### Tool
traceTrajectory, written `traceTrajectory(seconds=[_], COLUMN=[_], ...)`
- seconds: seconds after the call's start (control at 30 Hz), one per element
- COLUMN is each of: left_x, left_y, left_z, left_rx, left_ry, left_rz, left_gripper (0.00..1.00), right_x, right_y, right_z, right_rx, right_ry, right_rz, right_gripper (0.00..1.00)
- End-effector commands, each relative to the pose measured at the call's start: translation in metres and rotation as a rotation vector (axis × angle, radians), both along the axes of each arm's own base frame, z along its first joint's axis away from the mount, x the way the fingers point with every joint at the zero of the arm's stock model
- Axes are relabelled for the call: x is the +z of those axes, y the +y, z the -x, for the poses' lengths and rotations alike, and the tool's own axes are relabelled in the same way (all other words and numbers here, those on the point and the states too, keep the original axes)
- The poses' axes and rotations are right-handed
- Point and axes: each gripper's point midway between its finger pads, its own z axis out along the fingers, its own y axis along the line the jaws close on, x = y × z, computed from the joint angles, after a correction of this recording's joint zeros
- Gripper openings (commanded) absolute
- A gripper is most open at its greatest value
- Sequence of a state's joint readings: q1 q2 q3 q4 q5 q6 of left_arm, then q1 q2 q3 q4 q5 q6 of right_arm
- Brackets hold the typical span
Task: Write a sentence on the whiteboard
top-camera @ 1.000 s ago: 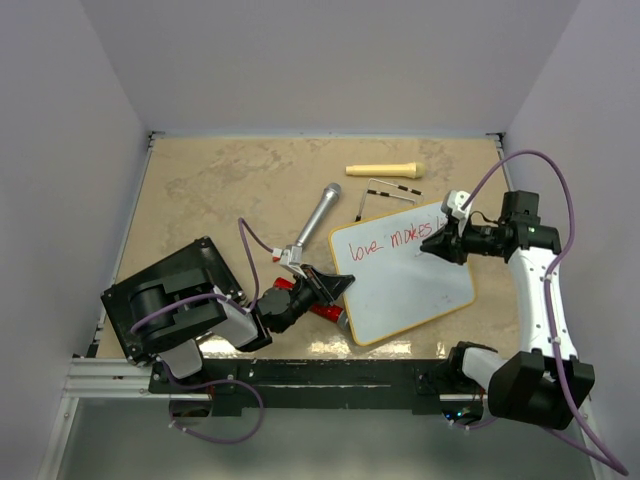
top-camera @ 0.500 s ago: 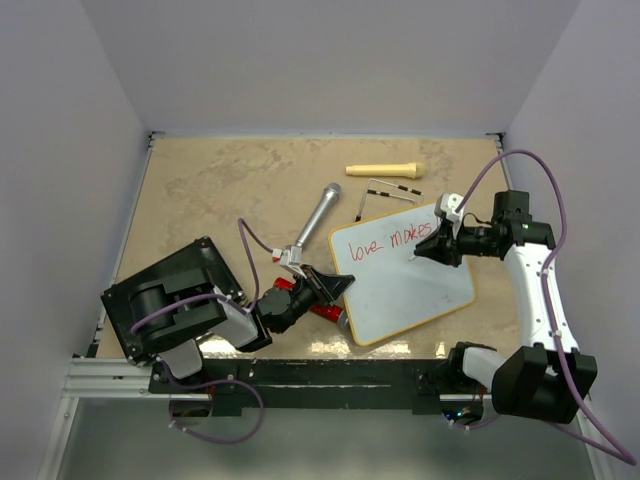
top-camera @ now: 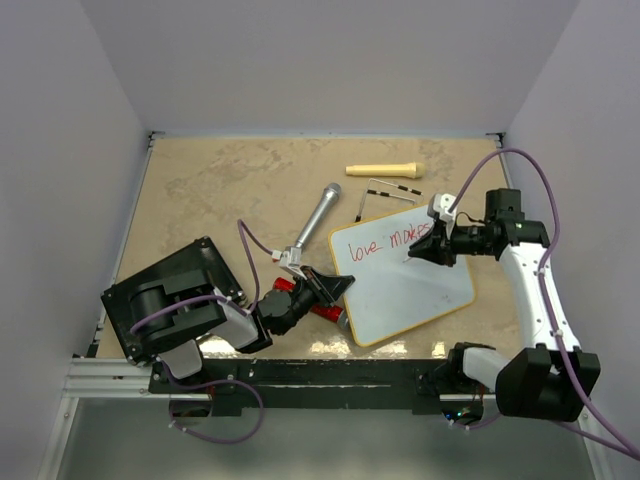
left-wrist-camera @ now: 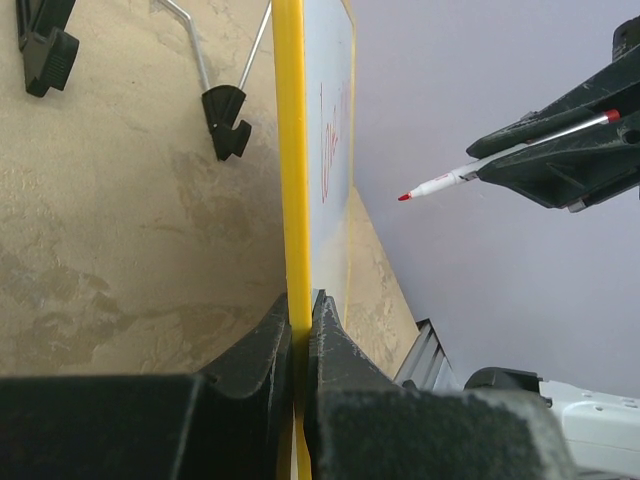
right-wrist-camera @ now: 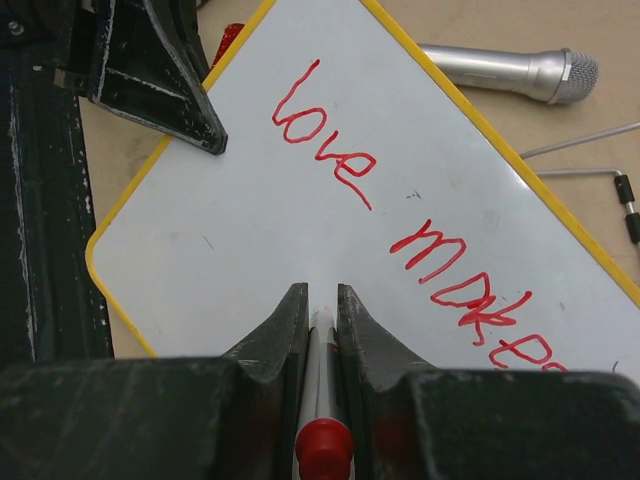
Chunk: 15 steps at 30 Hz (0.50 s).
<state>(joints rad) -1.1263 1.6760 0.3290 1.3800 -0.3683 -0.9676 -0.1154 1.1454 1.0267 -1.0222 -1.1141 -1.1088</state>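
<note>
Red marker words, the sentence reading "love makes" so far, run across the whiteboard, which lies at about 4 o'clock from the centre of the table in my overhead view. My left gripper is pinched tight on the board's yellow-edged frame at its 9 o'clock edge, one finger on either side of the rim. My right gripper is clamped on a marker over the board's 1 o'clock end, beside the last word. Seen edge-on from the left wrist, the red tip stands just clear of the white surface. A silver microphone lies at the board's 10 o'clock, and the black wire feet at its 12.
</note>
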Motion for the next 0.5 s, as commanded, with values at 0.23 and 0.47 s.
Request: traceTrajectory(seconds=[0.23, 0.47], left_x=[0.003, 0.003], left_y=[0.017, 0.008], left_z=[-0.019, -0.022], left_rx=[0.136, 0.137], left_ry=[-0.055, -0.04], left_rz=[-0.047, -0.036], left_gripper=[0.0, 0.0], right_x=[0.012, 0.007], right_y=[0.046, 0.08], right_z=[-0.002, 0.005], right_rx=[0.033, 0.065], right_ry=[-0.078, -0.072], right_rz=[0.017, 0.03], right_gripper=[0.0, 0.0])
